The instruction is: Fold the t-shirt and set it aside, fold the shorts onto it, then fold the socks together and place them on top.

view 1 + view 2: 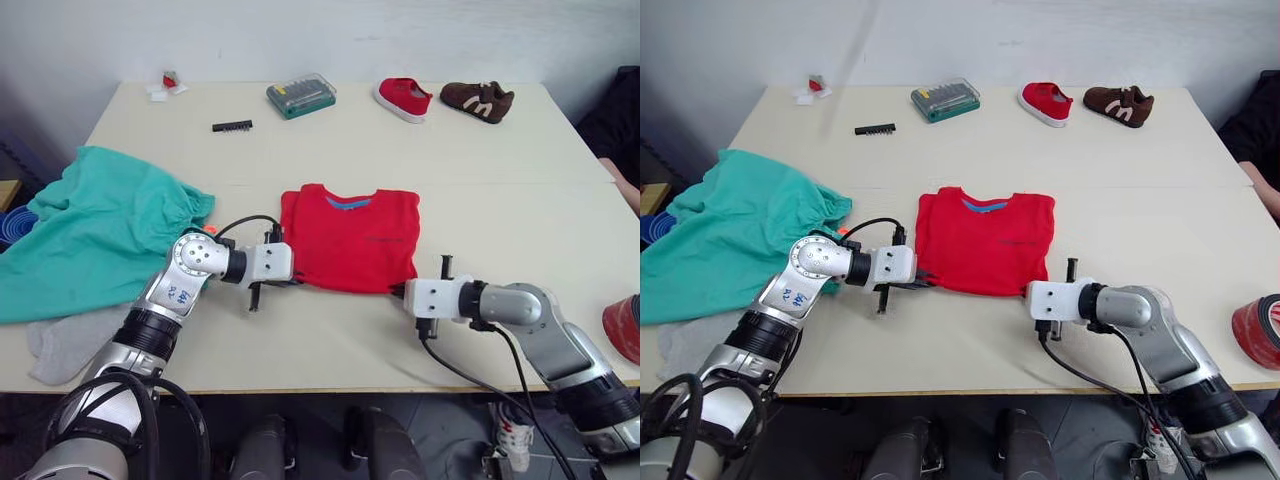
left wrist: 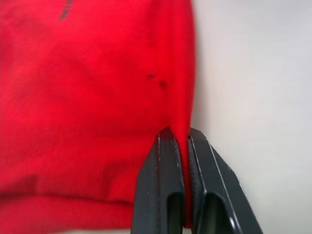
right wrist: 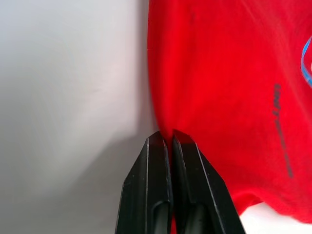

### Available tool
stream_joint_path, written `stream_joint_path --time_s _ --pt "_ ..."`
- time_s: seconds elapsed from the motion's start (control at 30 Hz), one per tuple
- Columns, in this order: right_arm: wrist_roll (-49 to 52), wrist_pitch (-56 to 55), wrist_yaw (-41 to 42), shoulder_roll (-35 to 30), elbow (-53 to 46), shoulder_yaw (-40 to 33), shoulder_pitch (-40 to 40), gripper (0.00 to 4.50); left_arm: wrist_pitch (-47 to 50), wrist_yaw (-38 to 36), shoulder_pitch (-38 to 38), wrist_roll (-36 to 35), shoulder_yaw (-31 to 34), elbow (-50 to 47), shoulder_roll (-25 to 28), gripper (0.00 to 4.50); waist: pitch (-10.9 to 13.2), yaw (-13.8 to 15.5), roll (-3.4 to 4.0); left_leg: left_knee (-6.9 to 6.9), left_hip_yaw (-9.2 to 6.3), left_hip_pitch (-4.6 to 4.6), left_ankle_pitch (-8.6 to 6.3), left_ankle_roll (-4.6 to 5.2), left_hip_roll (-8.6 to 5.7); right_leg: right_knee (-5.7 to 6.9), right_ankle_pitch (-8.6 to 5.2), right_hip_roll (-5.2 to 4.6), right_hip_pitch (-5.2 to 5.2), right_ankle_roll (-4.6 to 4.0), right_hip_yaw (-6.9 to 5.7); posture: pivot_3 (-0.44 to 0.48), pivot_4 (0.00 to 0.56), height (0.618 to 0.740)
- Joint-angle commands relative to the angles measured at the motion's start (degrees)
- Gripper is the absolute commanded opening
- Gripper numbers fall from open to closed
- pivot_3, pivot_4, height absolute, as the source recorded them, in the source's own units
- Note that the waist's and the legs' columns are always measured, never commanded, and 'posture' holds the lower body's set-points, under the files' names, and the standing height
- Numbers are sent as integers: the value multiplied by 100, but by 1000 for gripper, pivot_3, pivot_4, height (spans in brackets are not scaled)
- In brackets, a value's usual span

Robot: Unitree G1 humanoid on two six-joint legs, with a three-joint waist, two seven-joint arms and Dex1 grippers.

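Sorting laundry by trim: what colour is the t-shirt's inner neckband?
Blue, on the red t-shirt; the left eye view shows it best.

Matt cotton t-shirt (soft) on smooth table.

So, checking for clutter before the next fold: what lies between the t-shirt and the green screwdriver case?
Nothing: in the left eye view only bare table separates the t-shirt from the case.

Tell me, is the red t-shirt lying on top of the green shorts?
No, the t-shirt lies flat on the bare table, apart from the shorts heaped to its left.
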Motion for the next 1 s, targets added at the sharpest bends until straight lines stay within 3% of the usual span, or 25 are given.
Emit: stream_joint_path --time_s 0.03,0.2,0.4,0.43,0.47,0.6,0.7,0.77,0.83,0.9,1.0 --pt "788 645 554 -432 -1347 -342 815 0 241 -756 726 -427 19 -1068 646 33 -2 -2 1 -4 -6 10 -5 -9 3 3 -9 2 5 -2 0 0 150 740" --pt "692 606 254 -516 -2174 -505 1570 0 219 -525 1673 -395 112 -2028 1060 33 -2 25 1 2 -14 13 -20 -6 8 2 -16 7 12 -6 -6 0 150 740" --pt "450 854 -237 -350 -2303 -647 1965 0 682 114 2187 -396 342 -2365 939 33 -10 48 9 1 -24 22 -50 -5 7 -7 -13 -1 25 -9 -4 0 150 740" --pt "563 906 -216 -351 -2329 -717 2043 0 782 149 2219 -441 361 -2393 928 554 -10 64 9 1 -24 21 -49 -3 5 -7 -13 -3 25 -9 -4 0 150 740" --pt "723 1003 -202 -321 -2386 -806 2109 226 836 195 2241 -456 381 -2419 921 765 -10 86 9 1 -25 21 -43 7 3 -6 -13 -4 24 -8 -5 0 150 740" --pt "1474 1411 -27 -253 -2660 -1127 2363 1395 1261 324 2409 -776 645 -2644 944 1976 -10 130 9 1 -26 19 -36 19 3 -6 -12 -4 24 -7 -6 0 150 740" --pt "2611 2046 259 -332 -2918 -1808 2540 2437 2322 18 2607 -1978 1339 -3059 1205 2932 -10 124 9 1 -28 17 -35 21 5 -4 -13 -3 21 -8 -8 0 150 740" --pt "3289 2466 290 -313 -2926 -2192 2424 2449 3081 -101 2461 -2917 1815 -3127 1254 3589 -9 120 7 0 -31 15 -35 21 9 -2 -13 -1 20 -8 -10 0 150 740" --pt "3679 2828 103 -213 -2749 -2334 2041 2449 3784 171 2007 -3376 2031 -2921 1112 4218 -8 125 7 2 -36 15 -34 21 8 -3 -13 -2 22 -8 -11 0 150 740" --pt "3841 3080 -50 -92 -2515 -2186 1580 2449 4303 377 1566 -3642 2035 -2716 922 4218 -9 164 7 7 -38 15 -32 19 4 -5 -11 -2 26 -7 -11 0 150 740" --pt "3783 3208 -158 137 -2125 -1731 962 1812 4592 619 1084 -3691 1889 -2447 557 4265 -10 173 6 5 -38 20 -33 16 -1 -7 -8 -4 33 -2 -9 0 150 740"
